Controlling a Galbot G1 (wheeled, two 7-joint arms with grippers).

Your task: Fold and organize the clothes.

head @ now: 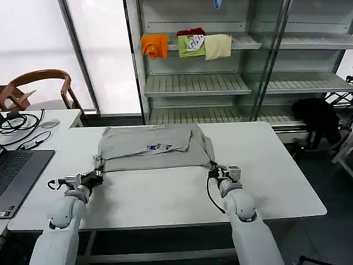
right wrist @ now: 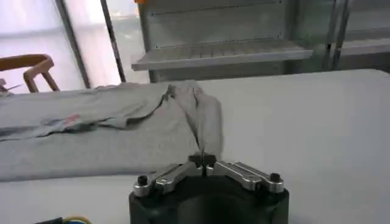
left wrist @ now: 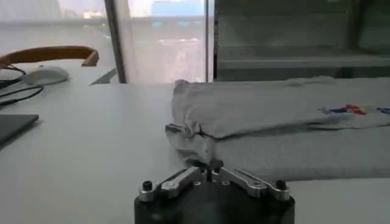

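The clothes, a light grey T-shirt (head: 151, 147) with a small multicolour chest print, lie partly folded across the far middle of the white table (head: 165, 193). My left gripper (head: 99, 175) is shut on the shirt's near left corner (left wrist: 194, 145). At the near right corner (right wrist: 204, 131), my right gripper (head: 212, 170) is shut on the cloth. Both sets of jaws stand closed with grey fabric pinched between them, low over the tabletop. The shirt's top layer is folded back, print facing up (left wrist: 350, 110).
A laptop (head: 16, 174), cables (head: 22, 124) and a mouse (head: 48, 124) lie at the table's left. A wooden chair (head: 41, 83) stands behind. The metal shelf (head: 220, 83) beyond holds orange, green and cream folded cloths (head: 187, 45). A black heap (head: 317, 118) hangs at the right.
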